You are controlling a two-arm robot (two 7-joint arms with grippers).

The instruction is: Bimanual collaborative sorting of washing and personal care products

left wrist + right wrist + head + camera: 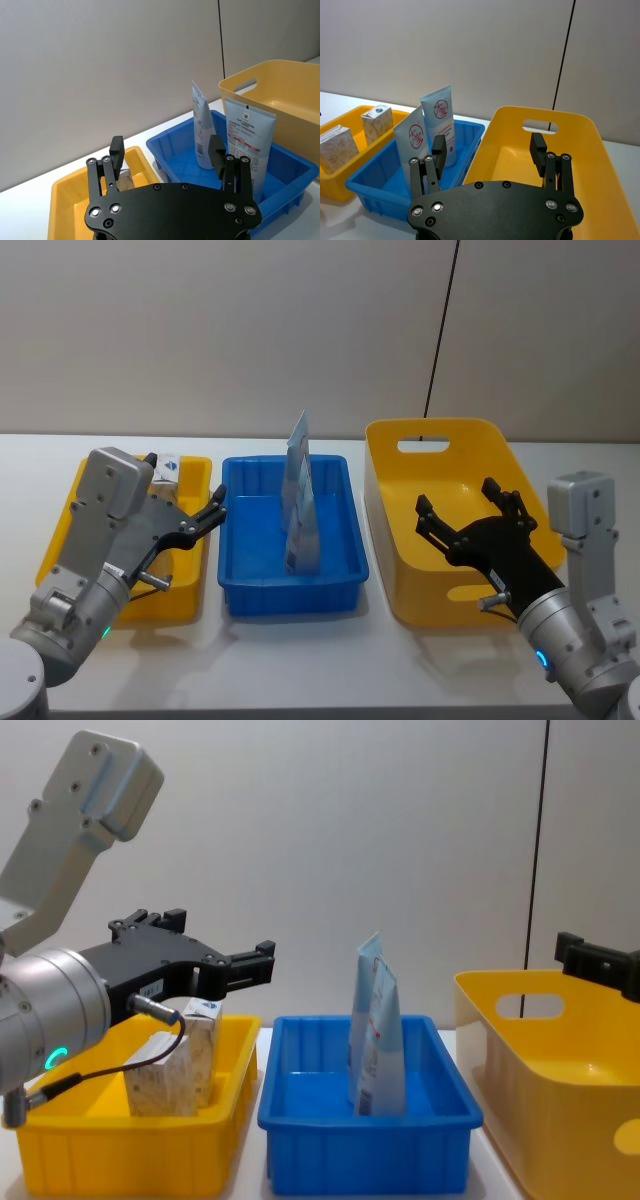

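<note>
Two beige speckled packs with white tops, a larger pack [337,145] [160,1082] and a smaller pack [374,122] [203,1038], stand in the low yellow bin [58,540]. Two tall light-blue squeeze tubes stand upright in the blue bin [238,550]. My left gripper [212,512] [166,150] hovers open and empty above the low yellow bin, its fingers toward the blue bin. Over the large yellow basket [400,570], my right gripper [457,495] [487,150] is open, nothing between its fingers.
The three containers sit side by side on a white table [300,660]: low yellow bin left, blue bin middle, large handled basket right. A grey wall with a black seam [440,330] stands close behind. Bare table runs along the front.
</note>
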